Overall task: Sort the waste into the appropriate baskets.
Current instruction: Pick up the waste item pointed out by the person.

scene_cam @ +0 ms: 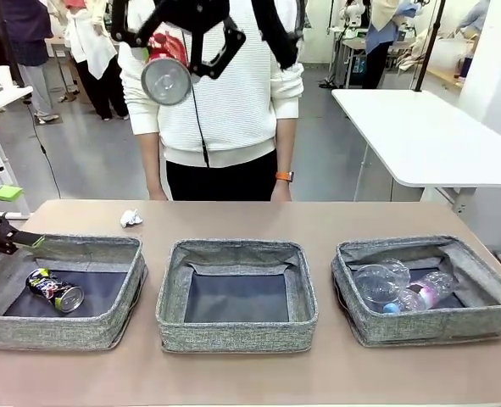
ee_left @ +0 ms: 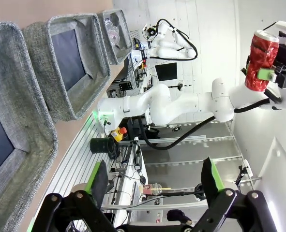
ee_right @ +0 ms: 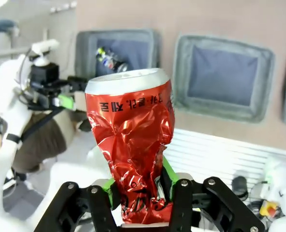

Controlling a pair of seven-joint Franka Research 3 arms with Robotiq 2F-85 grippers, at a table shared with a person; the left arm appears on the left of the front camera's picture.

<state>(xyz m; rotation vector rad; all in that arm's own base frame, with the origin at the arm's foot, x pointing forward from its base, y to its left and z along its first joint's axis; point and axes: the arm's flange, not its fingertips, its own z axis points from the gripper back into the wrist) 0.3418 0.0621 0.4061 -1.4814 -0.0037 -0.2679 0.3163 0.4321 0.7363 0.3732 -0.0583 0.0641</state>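
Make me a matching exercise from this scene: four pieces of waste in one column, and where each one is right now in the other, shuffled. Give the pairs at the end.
Things
1. crushed red can
2. black printed can
3. clear plastic bottle
4. crumpled paper ball

Places
A. on the bare table, just beyond the left basket
B. lying in the right basket
C. clamped in the right end effector, up in the air
D. lying in the left basket

Pairs: 1-C, 2-D, 3-B, 4-A
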